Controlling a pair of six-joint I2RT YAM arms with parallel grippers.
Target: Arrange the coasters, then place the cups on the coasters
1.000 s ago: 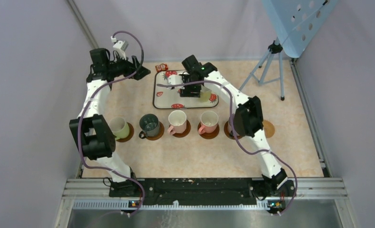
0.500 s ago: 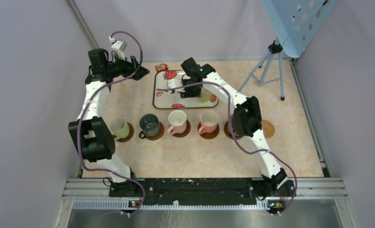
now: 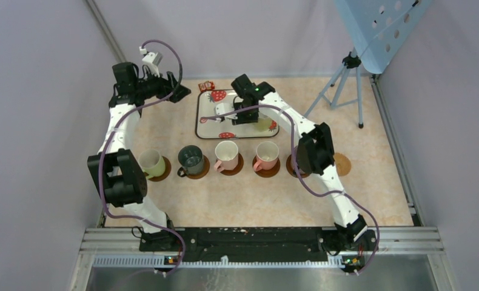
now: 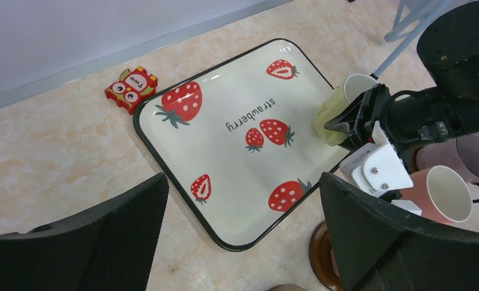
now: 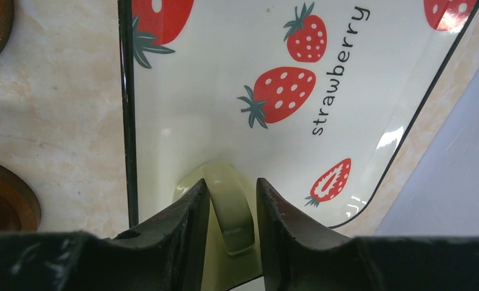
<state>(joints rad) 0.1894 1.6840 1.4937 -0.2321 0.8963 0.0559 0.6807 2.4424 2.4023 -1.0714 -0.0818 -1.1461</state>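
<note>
I count six cups (image 3: 227,151), six coasters (image 3: 344,163); right gripper (image 5: 232,185) straddles the handle (image 5: 228,212) of the green cup (image 4: 333,114) on the tray (image 4: 182,145), grip I cannot tell; left gripper (image 4: 240,182) gapes; beige marbled desk (image 3: 255,200), lilac walls (image 3: 37,121).

The word "strawberry" is printed in black on the white strawberry-print tray (image 4: 225,163) (image 5: 225,48), "Two" is read on the small red owl-shaped piece (image 4: 131,89) beside it, and a faint mark on the pale green mug (image 4: 337,109) cannot be read.
</note>
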